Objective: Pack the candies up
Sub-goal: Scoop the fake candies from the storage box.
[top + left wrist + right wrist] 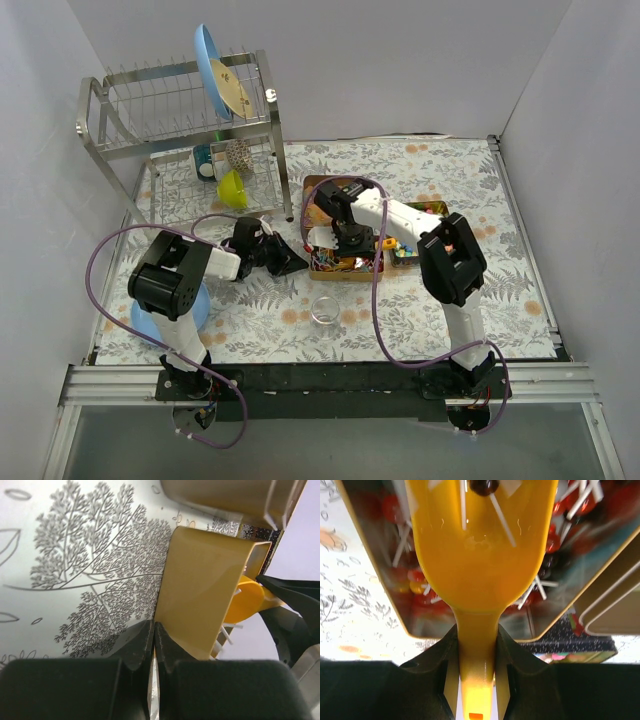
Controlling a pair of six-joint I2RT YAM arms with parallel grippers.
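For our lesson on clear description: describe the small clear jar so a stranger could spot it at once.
Start at the floral table. Find the gold tins at its centre; the jar stands alone just on their near side. Unlike the rectangular tins, it is round and see-through.

Top cam high, looks down whole table (530,290); wrist cams v. close, both see orange scoop (480,570).

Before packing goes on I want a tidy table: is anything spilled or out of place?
Nothing looks spilled; the candies I can see are in the tins. One odd thing: a blue plate lies flat beneath the left arm, near the table's left edge, apart from the dish rack.
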